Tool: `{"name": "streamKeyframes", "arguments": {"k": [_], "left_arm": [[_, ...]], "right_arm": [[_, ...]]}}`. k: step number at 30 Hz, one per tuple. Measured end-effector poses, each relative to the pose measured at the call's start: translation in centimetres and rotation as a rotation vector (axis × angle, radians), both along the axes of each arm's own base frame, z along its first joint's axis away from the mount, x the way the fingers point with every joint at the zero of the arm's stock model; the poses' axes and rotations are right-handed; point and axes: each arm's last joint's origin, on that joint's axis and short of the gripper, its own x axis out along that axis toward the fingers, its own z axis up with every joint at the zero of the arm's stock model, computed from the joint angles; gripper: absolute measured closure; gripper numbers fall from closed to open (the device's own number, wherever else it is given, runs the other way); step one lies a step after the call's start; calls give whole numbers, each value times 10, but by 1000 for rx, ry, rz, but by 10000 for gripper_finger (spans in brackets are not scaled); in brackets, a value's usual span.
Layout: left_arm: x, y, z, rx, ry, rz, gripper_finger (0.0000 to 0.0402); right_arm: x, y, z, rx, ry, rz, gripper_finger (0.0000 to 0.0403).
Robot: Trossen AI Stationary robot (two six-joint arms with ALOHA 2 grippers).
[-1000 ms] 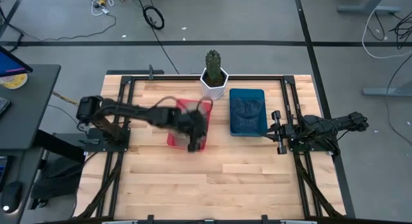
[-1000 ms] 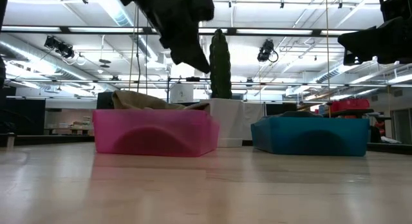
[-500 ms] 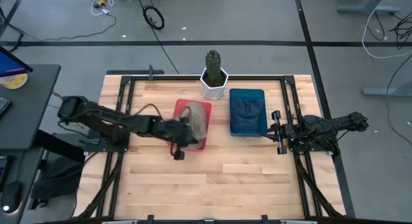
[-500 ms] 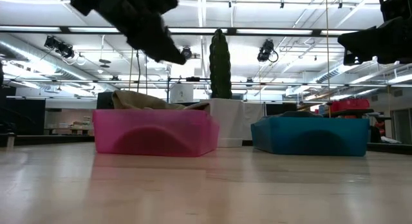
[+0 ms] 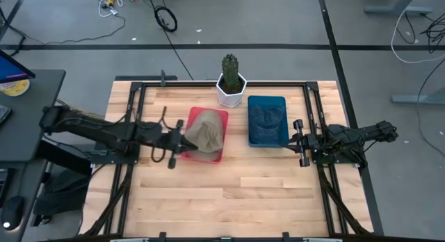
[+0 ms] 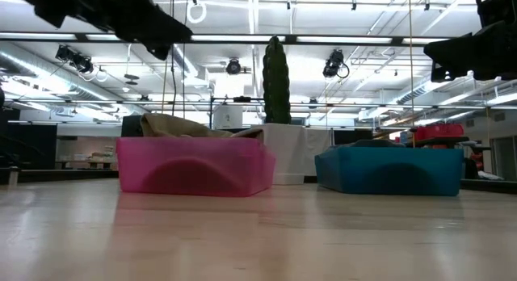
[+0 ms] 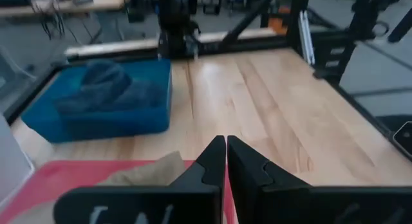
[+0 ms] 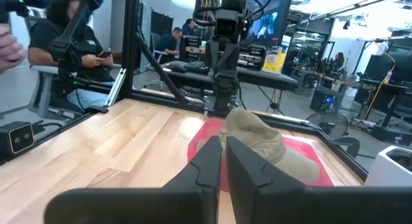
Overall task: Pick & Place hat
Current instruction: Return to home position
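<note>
A tan hat [image 5: 206, 131] lies crumpled in the red bin [image 5: 221, 156]; in the low view its top [image 6: 184, 125] shows above the pink wall [image 6: 194, 164]. My left gripper [image 5: 178, 141] hovers at the bin's left side, shut and holding nothing. The left wrist view shows it [image 7: 226, 153] over the bin's edge, with the hat [image 7: 151, 176] just below. My right gripper [image 5: 293, 140] waits shut at the table's right side, pointing at the hat [image 8: 257, 141]. A dark blue hat [image 5: 267, 119] fills the blue bin [image 5: 267, 101].
A cactus in a white pot [image 5: 231, 83] stands at the far edge between the two bins. The blue bin [image 6: 389, 169] sits right of the red one. Bare wood [image 5: 229, 193] spans the near half of the table. People sit beyond the table [image 8: 71, 37].
My left arm has pulled back from above the red bin toward the table's left edge and risen, leaving the tan hat uncovered. The hat has stayed in the bin. My right arm has kept still.
</note>
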Motion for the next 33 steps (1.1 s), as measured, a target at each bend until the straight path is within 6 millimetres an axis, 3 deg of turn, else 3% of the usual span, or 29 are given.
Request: {"name": "streamKeyframes", "arguments": {"k": [18, 33], "left_arm": [[-80, 17, -14, -34, -301, 52, 381], [-124, 20, -21, -74, -598, 12, 381]], "right_arm": [[0, 0, 0, 0, 0, 0, 378], [0, 0, 0, 0, 0, 0, 378]]}}
